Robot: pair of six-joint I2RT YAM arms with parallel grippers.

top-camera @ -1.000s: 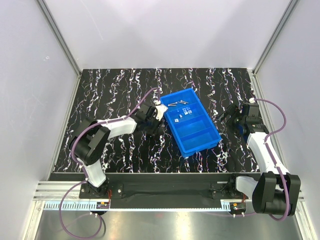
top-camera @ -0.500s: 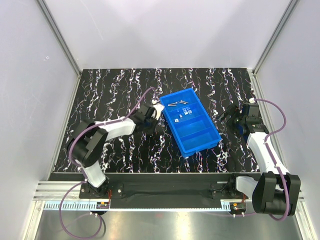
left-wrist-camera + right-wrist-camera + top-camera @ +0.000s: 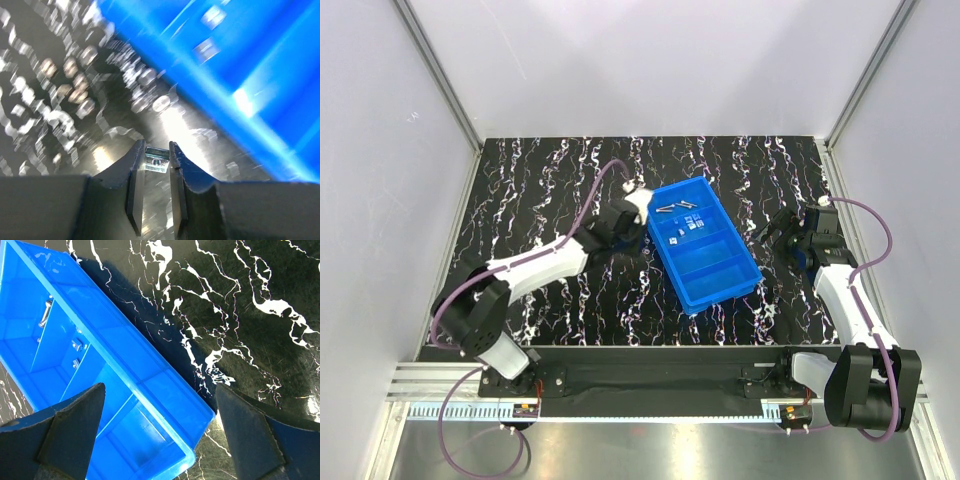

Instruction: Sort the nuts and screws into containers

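Observation:
A small silver nut (image 3: 156, 159) sits pinched between the tips of my left gripper (image 3: 156, 150), which is shut on it just above the marbled table, beside the left wall of the blue tray (image 3: 250, 60). From above, the left gripper (image 3: 632, 236) is next to the tray (image 3: 668, 258) near its far left corner. Screws (image 3: 675, 208) lie in the far compartment and nuts (image 3: 690, 225) in the second one. My right gripper (image 3: 160, 387) hangs open by the middle of the tray's right wall, holding nothing. The right wrist view shows a screw (image 3: 46, 312) and nuts (image 3: 76, 345) inside.
The tray lies diagonally on the black, white-veined table (image 3: 550, 180). Its two nearer compartments (image 3: 720, 280) hold nothing that I can see. White walls with metal frame posts (image 3: 440, 80) close in the table on three sides.
The left gripper has closed on the nut and risen, moving away from the bases along the tray's left wall as its arm stretched out. The right arm has not moved.

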